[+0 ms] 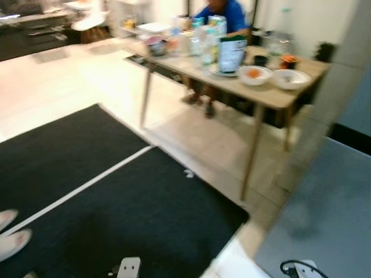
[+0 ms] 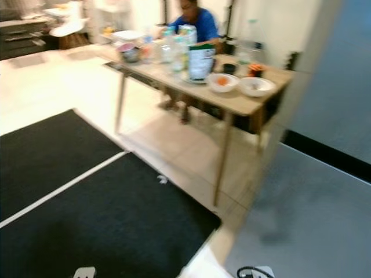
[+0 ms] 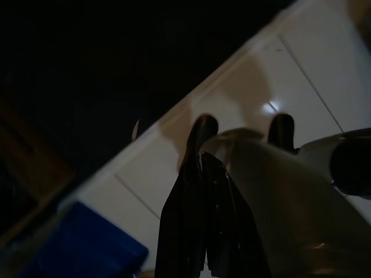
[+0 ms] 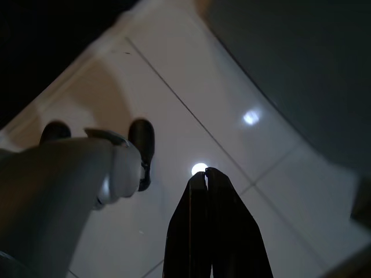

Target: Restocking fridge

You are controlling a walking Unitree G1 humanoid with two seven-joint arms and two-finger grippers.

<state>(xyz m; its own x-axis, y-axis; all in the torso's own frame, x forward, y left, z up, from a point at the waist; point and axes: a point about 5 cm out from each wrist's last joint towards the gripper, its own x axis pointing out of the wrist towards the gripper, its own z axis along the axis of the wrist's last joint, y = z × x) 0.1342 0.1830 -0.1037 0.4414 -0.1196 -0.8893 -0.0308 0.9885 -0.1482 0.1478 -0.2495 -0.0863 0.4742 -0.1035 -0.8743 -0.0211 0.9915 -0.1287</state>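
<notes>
Pale wood is what catches the eye: a long table [image 1: 272, 95] on slim legs stands at about one o'clock from the robot, well apart from it across the tiled floor [image 1: 69, 87]. On it sit a tall dark green carton [image 1: 232, 53], a cluster of bottles and jars [image 1: 197, 39], a white bowl with something orange in it [image 1: 254, 75] and a second white bowl [image 1: 290, 79] just beside it. A person in a blue shirt [image 1: 223, 13] sits behind the table at twelve o'clock. A black rug with a white stripe [image 1: 116, 202] covers the floor from ten to twelve o'clock. The grey fridge door [image 2: 324, 191] rises close by at three to four o'clock.

Both arms hang idle. The left gripper [image 3: 200, 174] points down at the tiles with its black fingers pressed together and empty; the right gripper [image 4: 207, 174] hangs likewise, fingertips meeting, holding nothing. The robot's black feet [image 4: 142, 139] stand on the white tiles.
</notes>
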